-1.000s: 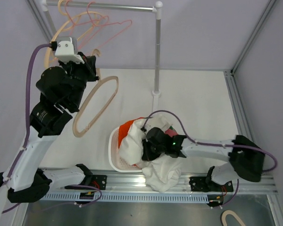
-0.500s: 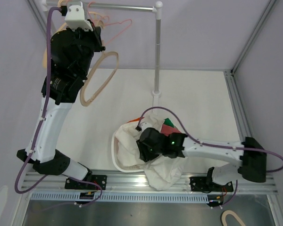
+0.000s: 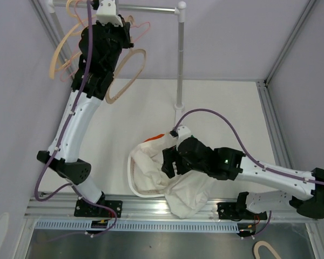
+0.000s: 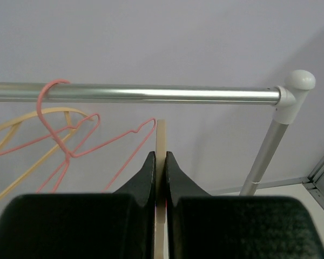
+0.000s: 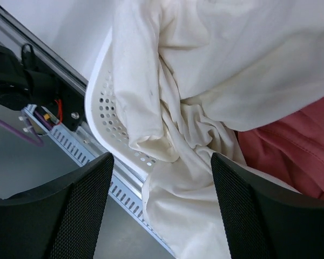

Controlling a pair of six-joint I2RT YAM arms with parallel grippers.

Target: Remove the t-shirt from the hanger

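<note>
Left arm (image 3: 78, 118) stretched up to the far rail (image 4: 151, 93), left gripper (image 4: 160, 162) clamped on the hanger (image 3: 130, 73). Right arm (image 3: 270, 172) reaching left, right gripper (image 5: 159, 162) wide apart over the t-shirt (image 5: 205, 65).

The t-shirt (image 5: 216, 70) is plain cream. The basket (image 5: 105, 116) is white with round perforations; the garment (image 5: 291, 151) in it is red. The hanger (image 4: 160, 135) is tan, the wire hanger (image 4: 53, 131) pink, the rail (image 4: 151, 93) silver, the worktop (image 3: 227, 108) white.
</note>
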